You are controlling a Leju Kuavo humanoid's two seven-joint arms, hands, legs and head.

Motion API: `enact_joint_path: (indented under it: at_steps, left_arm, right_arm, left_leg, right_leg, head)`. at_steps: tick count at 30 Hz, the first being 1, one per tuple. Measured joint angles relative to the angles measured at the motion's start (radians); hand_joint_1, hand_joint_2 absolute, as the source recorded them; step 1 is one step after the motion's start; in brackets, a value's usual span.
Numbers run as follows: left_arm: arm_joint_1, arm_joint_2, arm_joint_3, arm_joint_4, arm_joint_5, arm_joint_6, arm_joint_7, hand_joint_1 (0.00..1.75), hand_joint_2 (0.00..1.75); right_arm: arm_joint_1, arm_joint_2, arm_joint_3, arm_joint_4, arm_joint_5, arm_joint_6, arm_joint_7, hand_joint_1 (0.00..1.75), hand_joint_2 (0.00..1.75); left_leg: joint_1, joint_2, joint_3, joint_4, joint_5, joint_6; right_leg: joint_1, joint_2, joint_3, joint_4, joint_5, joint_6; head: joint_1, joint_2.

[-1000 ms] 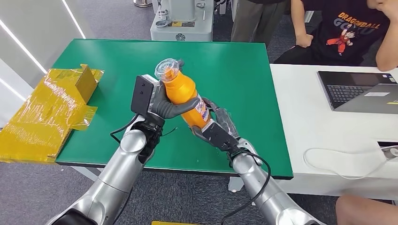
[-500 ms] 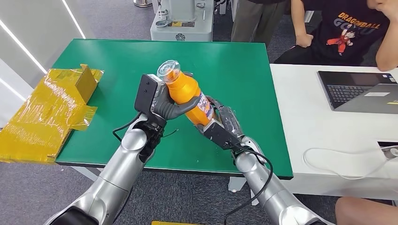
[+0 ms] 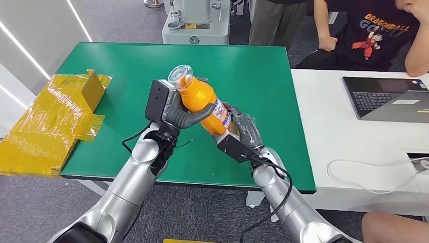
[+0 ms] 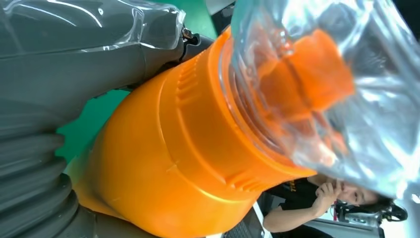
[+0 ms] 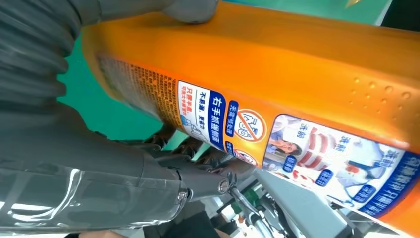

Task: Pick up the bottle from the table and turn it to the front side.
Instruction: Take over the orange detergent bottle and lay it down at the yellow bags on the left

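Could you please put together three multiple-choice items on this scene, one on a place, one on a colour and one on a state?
1. Where is the orange bottle?
A. lying on the green table
B. held above it by the left hand and right hand
C. on the white desk

2. What colour is its inner cap?
A. blue
B. orange
C. white

3. How does the bottle sit?
A. tilted
B. upright
C. upside down

Answers: 1 B, both hands grip it; 2 B, orange shows through the clear cover; 3 A, its top leans away to the robot's left.
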Motion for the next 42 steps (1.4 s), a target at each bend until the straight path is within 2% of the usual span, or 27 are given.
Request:
enact_joint_path:
  at_steps: [9,16,20,25,34,42]
  left_arm:
    - [0.011,-0.001,0.01,-0.001,-0.002,0.03,-0.001,1.75,1.75]
    - [0.022,0.012,0.043,-0.013,-0.018,0.07,-0.006,1.75,1.75]
    - [0.047,0.03,0.073,-0.026,-0.035,0.091,-0.003,1.75,1.75]
    - [0.07,0.062,0.115,-0.06,-0.053,0.113,0.001,1.75,1.75]
    - [0.133,0.115,0.174,-0.144,-0.075,0.127,0.003,1.75,1.75]
    - [0.126,0.146,0.203,-0.199,-0.117,0.136,0.015,1.75,1.75]
  right_arm:
    - [-0.002,0.0,-0.005,-0.002,0.015,-0.088,0.012,0.0,1.75]
    - [0.025,0.002,-0.04,-0.08,-0.003,-0.226,0.018,0.0,1.75]
    - [0.076,0.0,-0.066,-0.214,-0.048,-0.315,0.019,0.0,1.75]
    - [0.192,-0.004,-0.082,-0.468,-0.154,-0.385,0.01,0.0,1.75]
    - [0.402,-0.009,-0.074,-0.843,-0.252,-0.391,-0.027,0.0,1.75]
    - [0.522,-0.01,-0.037,-0.958,-0.333,-0.363,-0.032,0.0,1.75]
  left_leg:
    - [0.0,0.0,0.0,0.0,0.0,0.0]
    - [0.0,0.0,0.0,0.0,0.0,0.0]
    - [0.0,0.001,0.0,0.0,0.0,0.0]
    - [0.0,0.001,0.0,-0.001,0.0,-0.001]
    - [0.0,0.001,0.0,-0.002,-0.001,-0.002]
    - [0.0,0.001,0.0,-0.002,-0.001,-0.002]
  right_leg:
    - [0.0,0.0,0.0,0.0,0.0,0.0]
    - [0.0,0.0,0.0,0.0,0.0,0.0]
    - [0.0,0.001,0.0,0.0,0.0,0.0]
    - [0.0,0.001,-0.001,0.0,-0.001,0.0]
    - [0.0,0.001,-0.001,0.0,-0.002,-0.001]
    - [0.0,0.001,-0.001,0.0,-0.001,-0.001]
  head:
    - [0.0,0.0]
    - [0.0,0.0]
    - [0.0,0.0]
    - [0.0,0.0]
    - [0.0,0.0]
    - [0.0,0.0]
